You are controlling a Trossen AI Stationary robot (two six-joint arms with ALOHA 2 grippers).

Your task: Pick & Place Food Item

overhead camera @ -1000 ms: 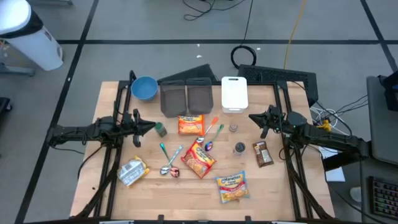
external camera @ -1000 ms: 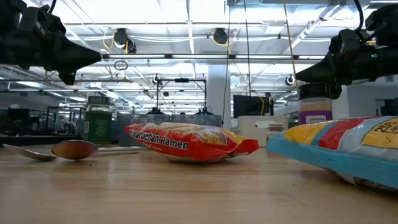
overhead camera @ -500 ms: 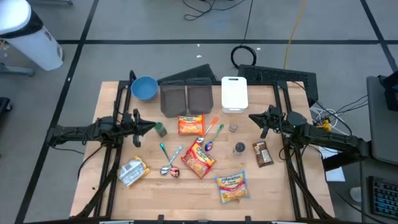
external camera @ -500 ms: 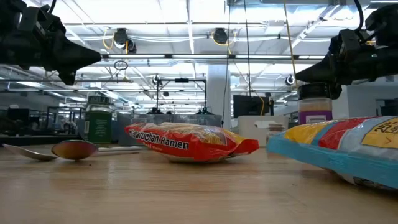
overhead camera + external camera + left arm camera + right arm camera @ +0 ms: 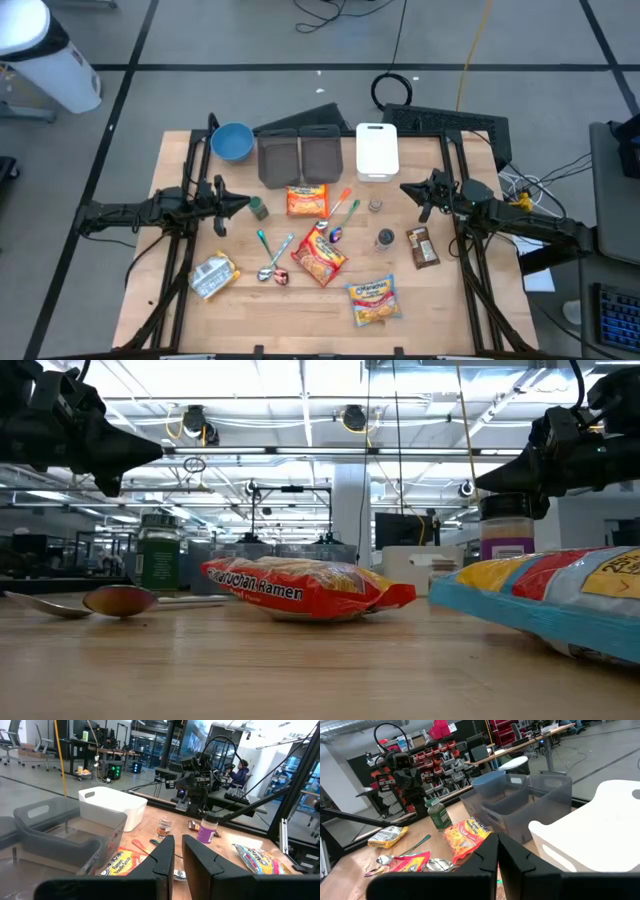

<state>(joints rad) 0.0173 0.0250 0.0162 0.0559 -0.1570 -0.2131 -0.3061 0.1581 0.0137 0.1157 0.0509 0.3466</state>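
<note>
Several food packs lie flat on the wooden table: an orange noodle pack [image 5: 306, 200], a red ramen pack [image 5: 320, 254] [image 5: 300, 588], a yellow and blue pack [image 5: 373, 300] [image 5: 560, 600], a silver and yellow pack [image 5: 213, 275] and a brown bar [image 5: 422, 247]. My left gripper [image 5: 247, 203] [image 5: 178, 845] hovers level above the table's left side. Only a narrow gap shows between its fingers, and nothing is in it. My right gripper [image 5: 405, 188] [image 5: 497, 842] hovers level above the right side, shut and empty.
At the far edge stand a blue bowl [image 5: 232, 141], two grey bins [image 5: 300, 155] and a white bin [image 5: 377, 150]. A green jar [image 5: 259, 208], two small jars [image 5: 385, 238] and spoons [image 5: 270, 262] lie among the packs. The near left corner of the table is bare wood.
</note>
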